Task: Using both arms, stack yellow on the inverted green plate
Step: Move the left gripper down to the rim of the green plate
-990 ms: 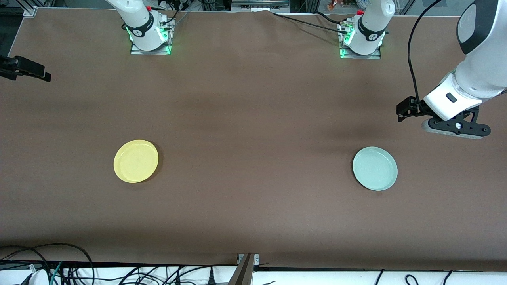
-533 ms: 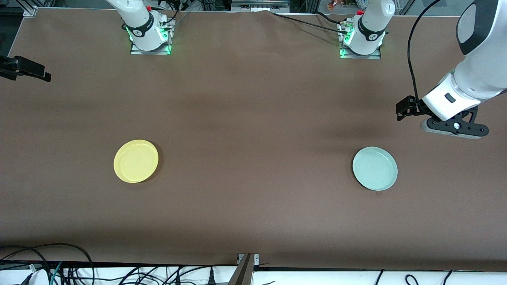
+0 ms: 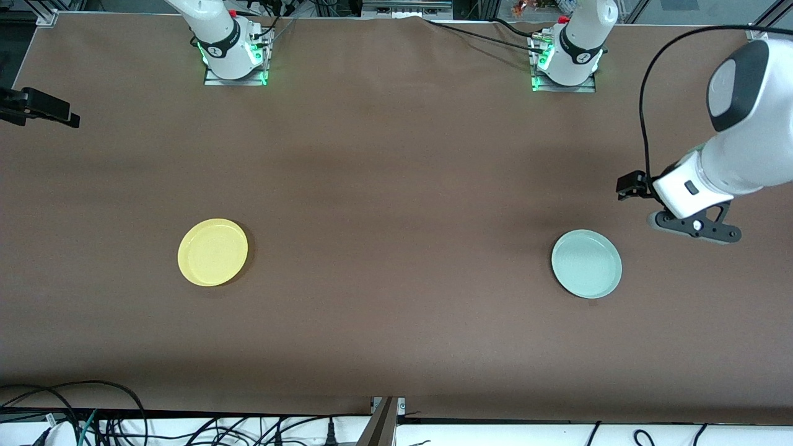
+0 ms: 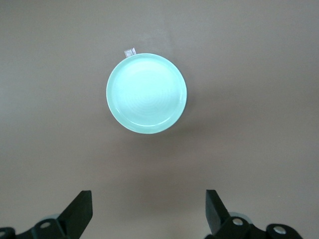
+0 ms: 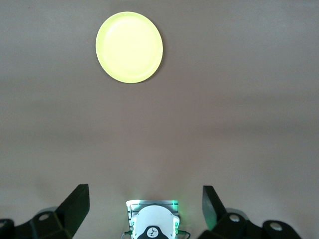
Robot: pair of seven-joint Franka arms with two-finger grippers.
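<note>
The yellow plate (image 3: 212, 252) lies flat on the brown table toward the right arm's end. It also shows in the right wrist view (image 5: 129, 47). The pale green plate (image 3: 586, 264) lies flat with its open side up toward the left arm's end, and it shows in the left wrist view (image 4: 146, 93). My left gripper (image 3: 694, 225) hangs over bare table beside the green plate, toward the left arm's end. In its wrist view the left gripper (image 4: 148, 193) is open and empty. My right gripper (image 5: 144, 189) is open and empty, high over its own base (image 5: 152, 221), and is at the edge of the front view.
The two arm bases (image 3: 234, 59) (image 3: 565, 65) stand along the table's edge farthest from the front camera. My black right gripper juts in at the right arm's end. Cables (image 3: 111, 421) lie past the table edge nearest the front camera. A small white tag (image 4: 130, 51) sits at the green plate's rim.
My left arm has swung its gripper closer to the green plate. Both plates lie where they were. Nothing else has visibly moved.
</note>
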